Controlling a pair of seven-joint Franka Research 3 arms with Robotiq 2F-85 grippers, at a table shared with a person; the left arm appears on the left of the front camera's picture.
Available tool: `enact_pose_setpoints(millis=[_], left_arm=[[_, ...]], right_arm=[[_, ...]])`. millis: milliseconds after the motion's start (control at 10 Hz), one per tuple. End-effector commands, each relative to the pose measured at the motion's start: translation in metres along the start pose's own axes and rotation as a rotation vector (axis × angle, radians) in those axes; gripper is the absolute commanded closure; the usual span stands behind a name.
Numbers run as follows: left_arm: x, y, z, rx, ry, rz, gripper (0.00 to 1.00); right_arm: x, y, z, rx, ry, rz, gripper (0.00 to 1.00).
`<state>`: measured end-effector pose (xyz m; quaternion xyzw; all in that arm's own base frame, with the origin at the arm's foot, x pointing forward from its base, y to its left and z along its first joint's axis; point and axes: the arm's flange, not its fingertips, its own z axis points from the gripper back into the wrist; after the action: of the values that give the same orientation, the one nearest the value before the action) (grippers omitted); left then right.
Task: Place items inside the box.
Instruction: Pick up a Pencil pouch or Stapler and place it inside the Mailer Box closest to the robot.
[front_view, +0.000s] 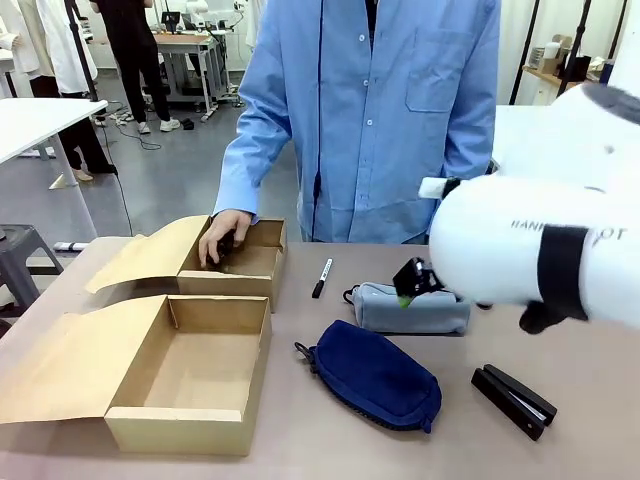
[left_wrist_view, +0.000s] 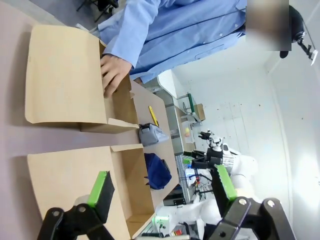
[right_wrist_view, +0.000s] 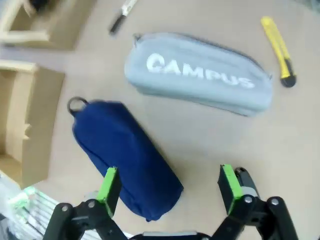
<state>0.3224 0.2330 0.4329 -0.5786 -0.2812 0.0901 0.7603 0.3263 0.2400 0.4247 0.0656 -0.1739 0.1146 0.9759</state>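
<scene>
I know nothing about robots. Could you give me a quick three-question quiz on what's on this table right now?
1. True or false: the person's hand is at the farther box.
2. Which item lies between the farther box and the grey pencil case? A) marker B) stapler C) navy pouch
3. What word is printed on the grey pencil case?

Key: 1 true; 2 A; 3 CAMPUS.
</scene>
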Motion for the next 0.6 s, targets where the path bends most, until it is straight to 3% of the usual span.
enact_pose_setpoints(millis=[0, 200, 500], left_arm=[[-0.001, -0.001, 0.000, -0.016, -0.005, -0.022, 0.00], [-0.001, -0.001, 0.000, -0.016, -0.005, -0.022, 0.00], [-0.001, -0.001, 0.000, -0.016, -0.005, -0.022, 0.00]], right_arm=[[0.054, -0.016, -0.010, 0.023, 0.212, -0.040, 0.00], [0.096, -0.045, -0.020, 0.039, 0.322, -0.162, 0.00], [0.121, -0.054, -0.032, 0.042, 0.299, -0.249, 0.00]])
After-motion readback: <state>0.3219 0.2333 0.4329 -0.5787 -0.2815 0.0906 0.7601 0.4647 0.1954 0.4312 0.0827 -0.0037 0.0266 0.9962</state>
